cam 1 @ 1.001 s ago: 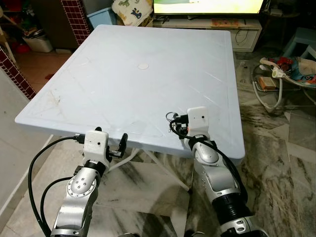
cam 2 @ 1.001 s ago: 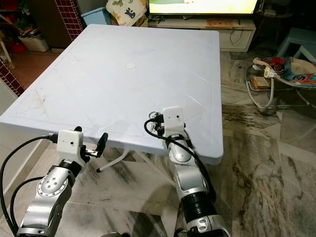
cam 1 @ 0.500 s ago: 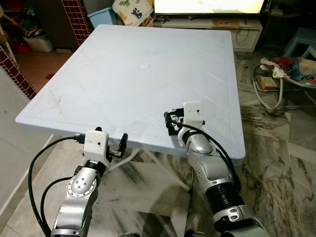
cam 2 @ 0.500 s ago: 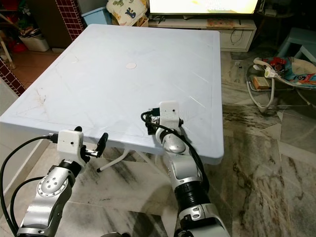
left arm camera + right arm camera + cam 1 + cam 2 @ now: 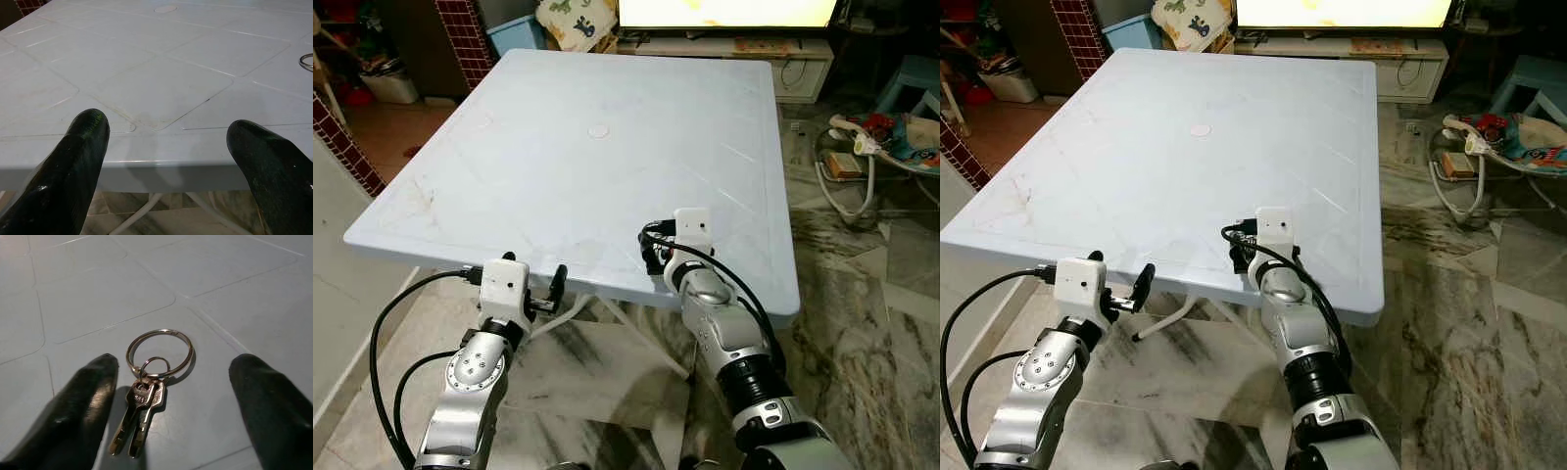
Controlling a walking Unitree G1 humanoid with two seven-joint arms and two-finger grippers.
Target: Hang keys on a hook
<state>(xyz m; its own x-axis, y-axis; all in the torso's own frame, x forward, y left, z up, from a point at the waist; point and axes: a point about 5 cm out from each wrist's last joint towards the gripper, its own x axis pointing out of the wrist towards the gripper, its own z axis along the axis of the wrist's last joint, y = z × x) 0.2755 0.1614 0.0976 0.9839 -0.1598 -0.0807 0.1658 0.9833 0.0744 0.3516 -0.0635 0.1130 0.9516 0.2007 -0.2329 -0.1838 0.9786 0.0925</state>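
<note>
Keys (image 5: pixel 146 396) on a ring, flat on the pale tabletop (image 5: pixel 568 147) near its front edge, between the wide-open fingers (image 5: pixel 83 401) of the right claw (image 5: pixel 173 406), ungripped. Left claw (image 5: pixel 171 161) also spread wide, empty.

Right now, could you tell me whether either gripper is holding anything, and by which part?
Nothing is held. The keys lie on the table between the open right gripper's fingers; the left gripper is open too.
</note>
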